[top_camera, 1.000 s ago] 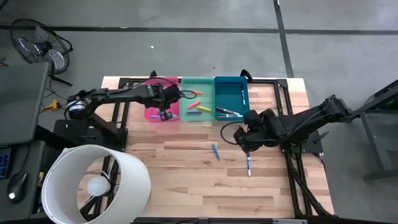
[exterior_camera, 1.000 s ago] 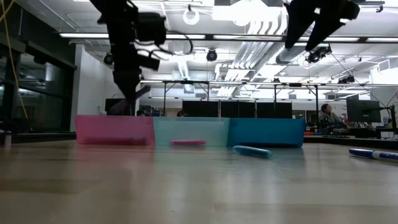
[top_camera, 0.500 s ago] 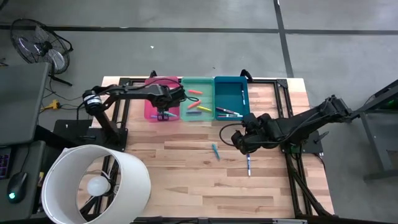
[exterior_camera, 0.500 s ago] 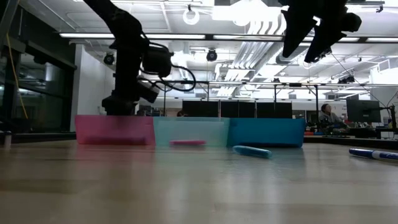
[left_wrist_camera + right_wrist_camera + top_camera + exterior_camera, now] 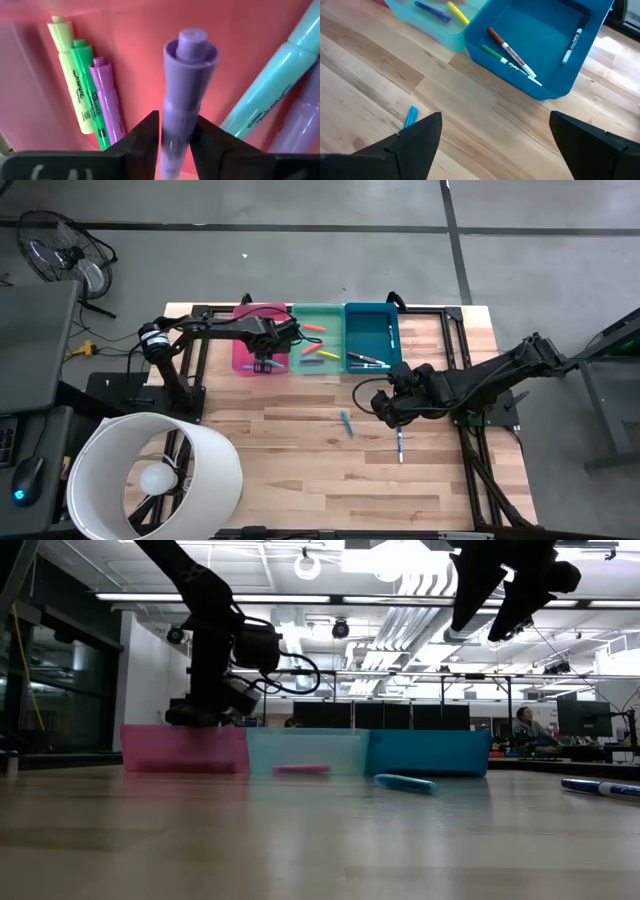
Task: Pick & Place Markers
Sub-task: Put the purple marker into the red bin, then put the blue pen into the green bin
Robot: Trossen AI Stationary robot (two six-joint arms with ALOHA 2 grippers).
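Note:
My left gripper (image 5: pixel 265 363) reaches down into the pink bin (image 5: pixel 245 320), shut on a purple marker (image 5: pixel 187 75). On the bin floor lie yellow-green (image 5: pixel 67 75), green (image 5: pixel 86 90), purple (image 5: pixel 107 100) and teal (image 5: pixel 270 90) markers. My right gripper (image 5: pixel 385 406) hangs open above the bare wood, nothing between its fingers (image 5: pixel 415 142). A light blue marker (image 5: pixel 346 423) and a blue-and-white marker (image 5: pixel 400 445) lie flat on the table near it. My left gripper pinches the purple marker's barrel (image 5: pixel 176 127) between its two fingers (image 5: pixel 145 137). The fingers slant steeply down from above and lie along the marker. Its stepped end (image 5: pixel 192 42) points up toward the wrist camera, away from the bin floor; whether the other end touches the floor, I cannot tell.
The green bin (image 5: pixel 318 315) and the blue bin (image 5: pixel 540 45) stand in a row to the right of the pink one, each with markers inside. A large white round shade (image 5: pixel 150 475) stands at the table's near left corner. Bare wood lies across the table's near half.
My left gripper has sunk from above the pink bin's rim down into the bin, rolling about its own axis, and has carried the purple marker with it. My right gripper has stayed where it was, open.

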